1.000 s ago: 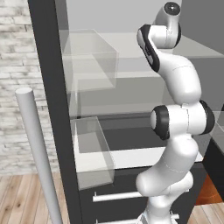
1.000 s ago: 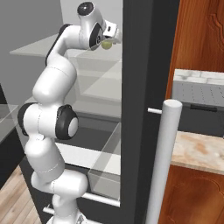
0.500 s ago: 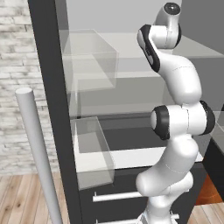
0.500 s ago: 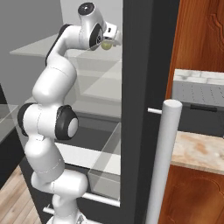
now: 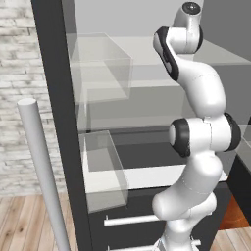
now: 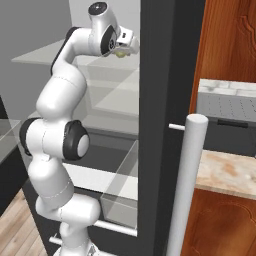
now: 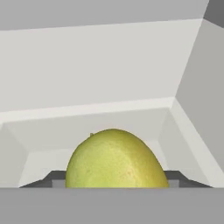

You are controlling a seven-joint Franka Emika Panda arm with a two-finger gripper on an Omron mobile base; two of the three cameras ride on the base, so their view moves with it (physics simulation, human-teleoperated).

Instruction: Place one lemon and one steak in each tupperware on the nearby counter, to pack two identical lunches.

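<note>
At top centre of right base view, inside open fridge: gripper [image 6: 121, 49] at upper shelf, lemon [image 7: 116, 161] between jaws, dead ahead of hand. Jaws narrowed around it; firm grip cannot be told.

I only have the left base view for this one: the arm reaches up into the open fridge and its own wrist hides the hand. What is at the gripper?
Observer: A yellow-green lemon. The hand view has it right between the tips of the gripper.
Operator: Is it gripped?
Observer: I cannot tell. A dark fingertip sits at each side of it, but contact isn't clear.
Operator: What's around the lemon?
Observer: The low walls of a pale fridge shelf stand behind it; its underside is hidden.
Operator: And the counter?
Observer: The right base view shows the beige counter just to the right of the fridge.
</note>
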